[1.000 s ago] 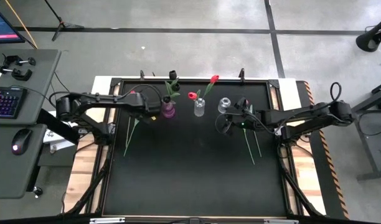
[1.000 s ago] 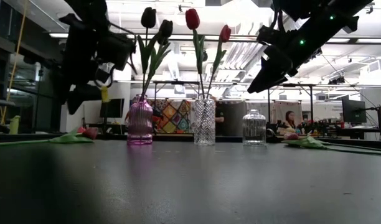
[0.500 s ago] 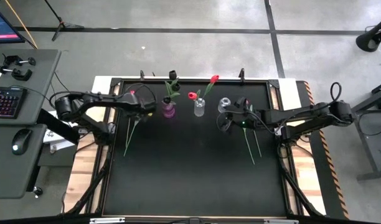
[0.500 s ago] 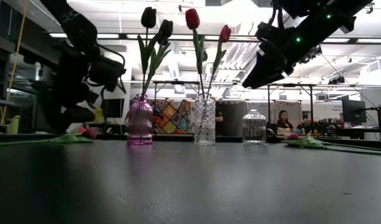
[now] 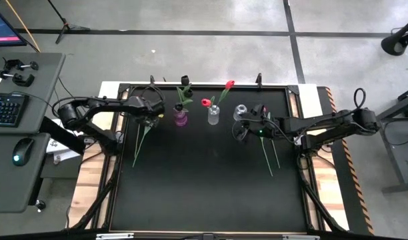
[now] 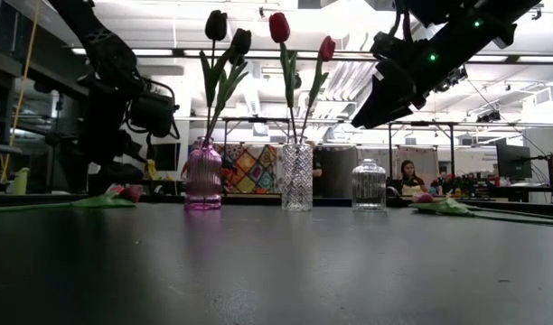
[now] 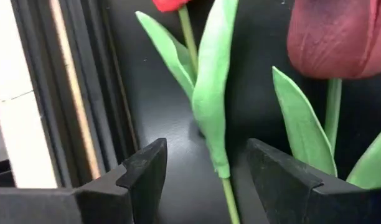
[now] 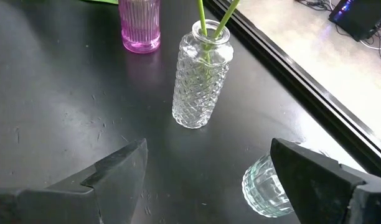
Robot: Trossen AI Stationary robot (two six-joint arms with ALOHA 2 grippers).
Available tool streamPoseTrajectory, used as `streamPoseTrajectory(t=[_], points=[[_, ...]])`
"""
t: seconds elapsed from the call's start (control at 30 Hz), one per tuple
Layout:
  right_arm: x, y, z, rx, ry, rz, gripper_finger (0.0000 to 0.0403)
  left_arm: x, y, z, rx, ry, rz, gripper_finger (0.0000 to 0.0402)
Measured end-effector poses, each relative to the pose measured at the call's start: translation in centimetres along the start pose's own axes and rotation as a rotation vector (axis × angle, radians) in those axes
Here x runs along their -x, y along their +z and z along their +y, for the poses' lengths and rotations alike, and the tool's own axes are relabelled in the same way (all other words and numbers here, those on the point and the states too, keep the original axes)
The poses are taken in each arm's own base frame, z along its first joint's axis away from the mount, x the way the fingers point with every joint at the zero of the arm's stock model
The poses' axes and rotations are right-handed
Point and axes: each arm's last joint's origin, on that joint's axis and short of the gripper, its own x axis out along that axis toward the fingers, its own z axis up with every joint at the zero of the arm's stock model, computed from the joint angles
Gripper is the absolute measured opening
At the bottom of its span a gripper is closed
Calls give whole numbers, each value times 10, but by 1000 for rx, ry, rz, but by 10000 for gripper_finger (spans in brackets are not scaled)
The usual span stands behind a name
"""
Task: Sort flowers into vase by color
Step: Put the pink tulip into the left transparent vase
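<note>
The flowers are split up across the black surface (image 5: pixel 204 180), so here's the rundown going left to right, using the pink vase (image 5: pixel 181 118) as the anchor.

Left of the pink vase, two loose tulips (image 5: pixel 141 139) lie flat near the surface's left edge. The left claw (image 5: pixel 153 113) is down right over their heads, fingers apart with nothing pinched. In its wrist view a green leaf and stem (image 7: pixel 213 106) run up between the two dark fingers (image 7: pixel 144 177), with a dark maroon head (image 7: pixel 337 37) off to one side and a bit of a red head (image 7: pixel 170 4) at the picture's edge. Can't tell if the fingers touch the stem.

The pink vase itself holds two dark tulips (image 6: pixel 227 41), standing upright.

Just right of it is the patterned clear vase (image 5: pixel 213 115) with two red tulips (image 6: pixel 278 27) in it.

Next one over to the right is a short clear vase (image 5: pixel 240 111), with no stems showing in it.

The right claw (image 5: pixel 241 132) hovers in the air near that short vase, jaws wide apart and holding nothing.

Furthest right of the pink vase, two more tulips (image 5: pixel 268 152) lie on the surface, under the right arm.
</note>
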Motion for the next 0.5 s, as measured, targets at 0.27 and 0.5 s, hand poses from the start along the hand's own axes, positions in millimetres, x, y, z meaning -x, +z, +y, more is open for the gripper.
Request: streamPoseTrajectory(t=[0.27,0.5], points=[[0,0,0,-4,-1,-1,330,-8,3,6,22,-52,38,193],[0,0,0,-5,-1,-1,330,-9,4,5,23,-85,50,77]])
